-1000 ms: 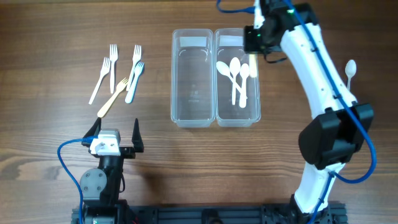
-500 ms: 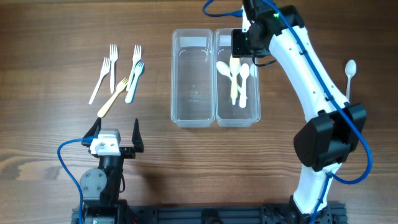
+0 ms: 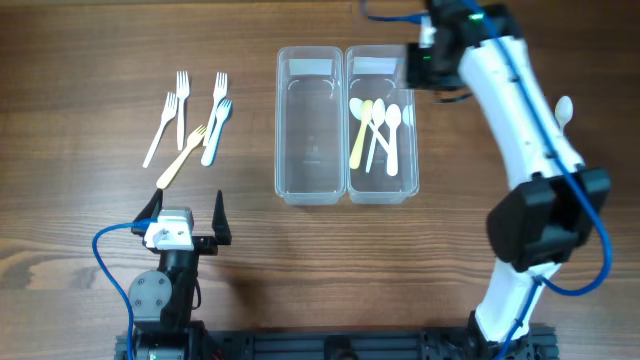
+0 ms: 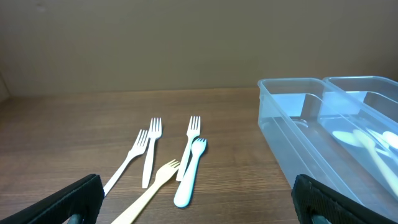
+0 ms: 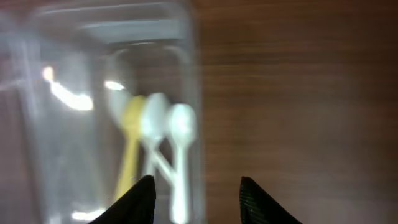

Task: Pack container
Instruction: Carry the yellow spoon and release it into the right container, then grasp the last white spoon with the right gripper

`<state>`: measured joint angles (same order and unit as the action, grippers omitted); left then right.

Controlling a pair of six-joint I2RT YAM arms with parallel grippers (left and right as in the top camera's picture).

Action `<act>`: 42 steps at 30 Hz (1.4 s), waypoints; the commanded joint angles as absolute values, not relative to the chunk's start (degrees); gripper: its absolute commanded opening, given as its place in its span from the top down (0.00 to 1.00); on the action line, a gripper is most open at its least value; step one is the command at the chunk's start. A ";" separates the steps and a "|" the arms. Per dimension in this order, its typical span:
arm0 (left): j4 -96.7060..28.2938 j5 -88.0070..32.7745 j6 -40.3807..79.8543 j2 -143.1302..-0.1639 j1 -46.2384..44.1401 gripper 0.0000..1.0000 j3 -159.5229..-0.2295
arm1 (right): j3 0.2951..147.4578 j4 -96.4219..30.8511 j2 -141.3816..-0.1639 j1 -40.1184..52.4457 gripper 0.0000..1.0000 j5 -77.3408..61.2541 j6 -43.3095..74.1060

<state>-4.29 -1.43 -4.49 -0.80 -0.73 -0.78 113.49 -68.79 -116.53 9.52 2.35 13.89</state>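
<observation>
Two clear containers stand side by side mid-table: the left one [image 3: 281, 120] is empty, the right one [image 3: 414, 150] holds white spoons [image 3: 392, 135] and a yellow spoon [image 3: 359, 135]. My right gripper [image 3: 424, 62] hovers over that container's far right corner, open with nothing between its fingers; in the right wrist view, blurred, the gripper [image 5: 198, 193] looks down on the yellow spoon [image 5: 129, 146] and white spoons [image 5: 181, 152]. Several forks [image 3: 190, 125] lie at the left. My left gripper [image 3: 190, 212] rests open near the front edge, facing the forks [image 4: 186, 158].
One more white spoon [image 3: 564, 108] lies on the table at the far right, partly behind the right arm. In the left wrist view the empty container [image 4: 292, 134] stands to the right of the forks. Bare wood lies between forks and containers.
The right gripper opened and let the yellow spoon drop into the right container. It then drew back and to the right. The left arm has not moved.
</observation>
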 commanded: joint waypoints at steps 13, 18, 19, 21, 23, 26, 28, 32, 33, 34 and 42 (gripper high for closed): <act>-4.25 -2.11 -5.76 -0.43 -0.36 0.00 -0.36 | 113.89 -72.23 -114.43 -19.88 0.44 6.02 -2.35; -4.25 -2.11 -5.76 -0.43 -0.36 0.00 -0.36 | 113.86 -70.48 -118.39 -24.08 0.51 6.00 -4.49; -4.25 -2.11 -5.78 -0.43 -0.36 0.00 -0.36 | 113.89 -70.26 -119.39 -24.69 0.50 6.00 -4.51; -4.25 -2.11 -5.76 -0.43 -0.36 0.00 -0.36 | 113.89 -69.87 -121.36 -25.65 0.51 6.02 -4.54; -4.25 -2.11 -5.76 -0.43 -0.36 0.00 -0.36 | 113.89 -69.23 -123.83 -26.63 0.51 6.00 -4.54; -4.25 -2.11 -5.76 -0.43 -0.36 0.00 -0.36 | 113.89 -68.55 -127.15 -27.46 0.52 5.98 -4.54; -4.25 -2.13 -5.76 -0.43 -0.36 0.00 -0.36 | 113.89 -68.07 -129.03 -27.62 0.54 5.98 -4.56; -4.25 -2.11 -5.76 -0.43 -0.36 0.00 -0.36 | 113.89 -66.17 -132.05 -27.62 0.57 5.52 -4.71; -4.25 -2.11 -5.76 -0.43 -0.36 0.00 -0.36 | 113.89 -65.52 -132.86 -27.62 0.57 5.28 -4.99; -4.25 -2.11 -5.76 -0.43 -0.36 0.00 -0.36 | 113.89 -64.88 -133.58 -27.62 0.55 4.82 -5.58; -4.25 -2.11 -5.78 -0.43 -0.36 0.00 -0.36 | 113.89 -61.39 -136.62 -27.62 0.49 3.79 -6.13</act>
<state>-4.27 -1.43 -4.49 -0.80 -0.73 -0.78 113.49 -62.24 -134.50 -27.68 4.91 -5.30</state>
